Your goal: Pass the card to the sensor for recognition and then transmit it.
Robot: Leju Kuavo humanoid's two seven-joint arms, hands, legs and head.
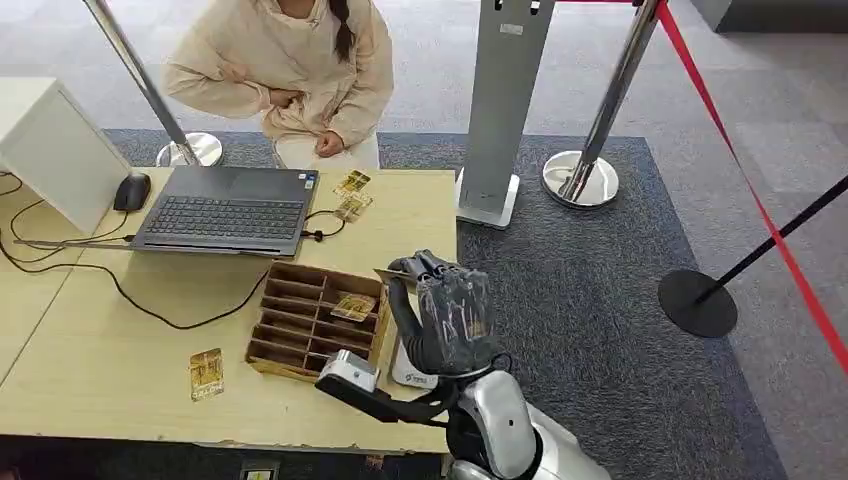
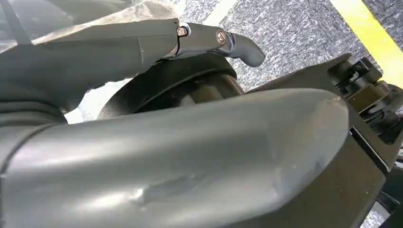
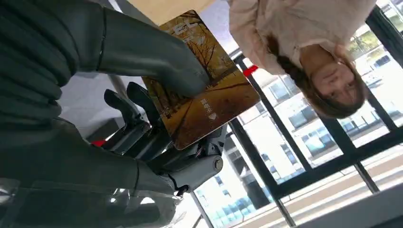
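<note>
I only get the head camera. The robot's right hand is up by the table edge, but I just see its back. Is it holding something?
Observer: Yes. The right wrist view shows the right hand holding a card, with its thumb pressed on the card's face.
Operator: What's on the card?
Observer: It's golden yellow, with autumn trees and small white writing.
Operator: Where's the other hand?
Observer: The left hand hangs over grey carpet with a yellow stripe, and there is nothing in it.
</note>
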